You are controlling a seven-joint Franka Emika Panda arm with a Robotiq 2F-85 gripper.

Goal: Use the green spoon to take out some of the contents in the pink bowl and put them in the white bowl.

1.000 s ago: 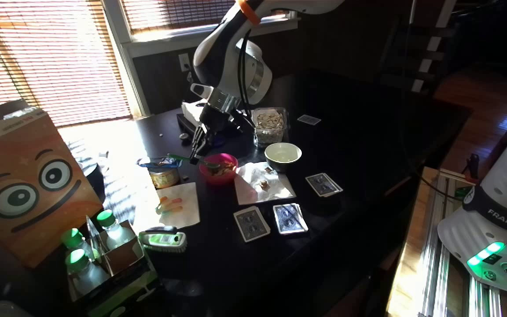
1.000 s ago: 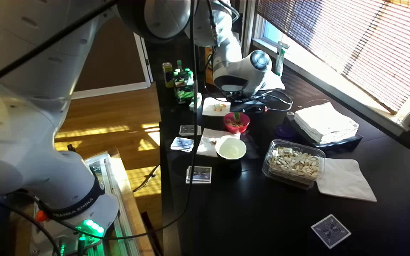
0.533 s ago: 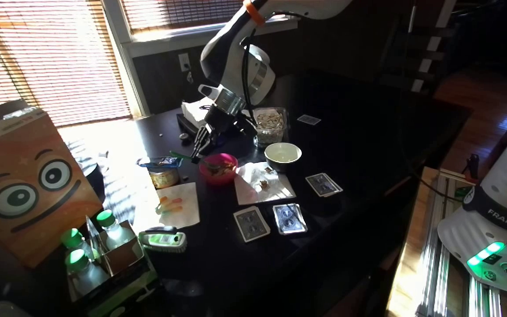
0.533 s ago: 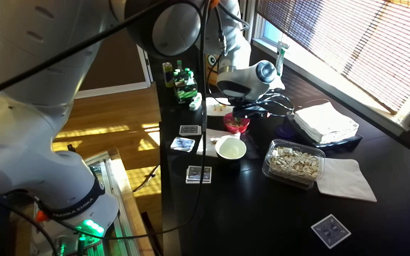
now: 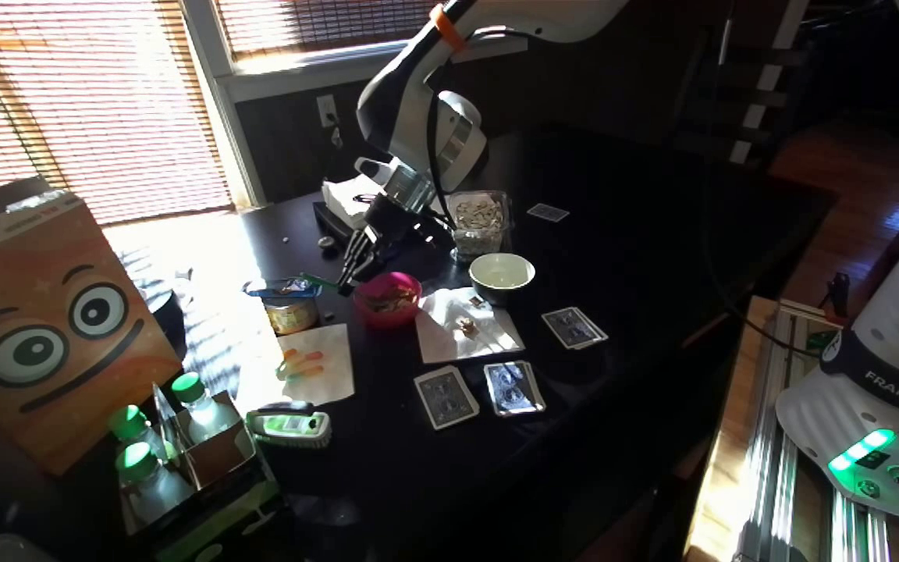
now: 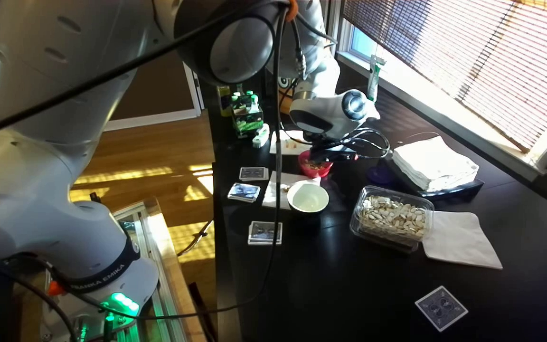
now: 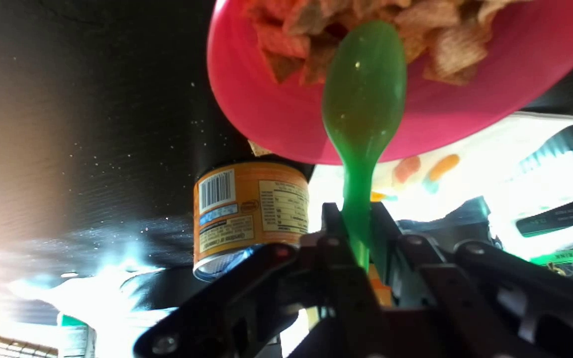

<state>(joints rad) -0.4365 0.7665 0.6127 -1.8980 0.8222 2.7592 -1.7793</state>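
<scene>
Over the round pink-red bowl (image 7: 276, 112), the black claw (image 7: 357, 214) pinches the handle of the small bright green plastic spoon (image 7: 361, 154), whose tip is aimed at the brown chip-like pieces (image 7: 458, 52) inside. Within the last second the white arm (image 6: 328, 114) has come slightly nearer in an exterior view, and the claw's body now hides most of the spoon there — probably the scoop being worked, as the spoon looks bare. The shallow round white bowl (image 5: 502, 272), to the right on the dark worktop (image 5: 621, 234), shows no such pieces, so the transfer seems still ahead. At left, an orange metal can (image 7: 251, 209) shows a barcode and illegible fine print — the black band (image 6: 105, 283) round the arm's base reads "FRANKA EMIKA".
</scene>
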